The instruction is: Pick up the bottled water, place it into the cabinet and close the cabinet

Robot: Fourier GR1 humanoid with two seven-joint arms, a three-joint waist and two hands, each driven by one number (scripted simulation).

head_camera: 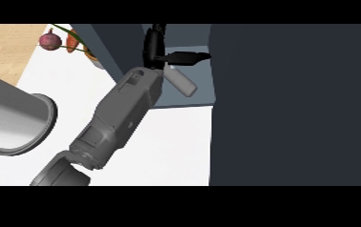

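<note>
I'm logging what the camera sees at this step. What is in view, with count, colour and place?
Bottle: one, pale grey-white, tilted inside the open cabinet, at the hand's fingers.
Cabinet: one, dark blue-grey, filling the right side; its lighter inner shelf shows at centre.
Counter: one, white, lower centre and left.
Metal pot or bowl: one, grey, at the left edge, cut off.
Plant with a round reddish fruit: one, red, orange and green, upper left.
Wooden surface: one, tan, upper left corner.
Forearm: one, grey, running from lower left up to centre.
Hand: one, black, at the cabinet opening by the bottle; which hand it is, I cannot tell.
</note>
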